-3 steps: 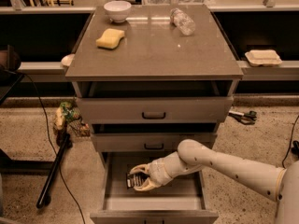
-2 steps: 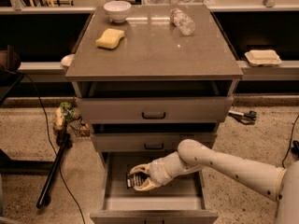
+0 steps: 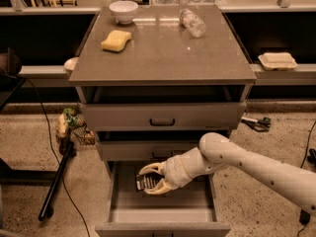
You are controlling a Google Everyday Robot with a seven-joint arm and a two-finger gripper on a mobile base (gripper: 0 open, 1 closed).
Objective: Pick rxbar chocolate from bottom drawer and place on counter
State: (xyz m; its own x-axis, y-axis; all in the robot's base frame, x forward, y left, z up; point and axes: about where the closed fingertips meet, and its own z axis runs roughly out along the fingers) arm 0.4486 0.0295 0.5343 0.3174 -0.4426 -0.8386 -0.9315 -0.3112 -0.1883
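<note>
The bottom drawer point(image 3: 163, 228) is pulled open at the foot of the grey cabinet. My gripper point(image 3: 149, 179) reaches into it from the right, and the pale arm crosses the drawer's right side. Its two fingers are closed around the rxbar chocolate point(image 3: 145, 183), a small black bar with pale print, held just above the drawer floor near the back left. The counter point(image 3: 163, 53) is the glossy grey-brown top of the cabinet, well above the gripper.
On the counter lie a yellow sponge point(image 3: 116, 40), a white bowl point(image 3: 123, 10) and a clear plastic bottle point(image 3: 191, 21) on its side. The top drawer point(image 3: 163, 116) and middle drawer point(image 3: 128, 151) stand slightly open above the gripper. Cables and a black pole lie on the floor at left.
My gripper has risen slightly inside the bottom drawer with the black bar between its fingers. Nothing on the counter has moved.
</note>
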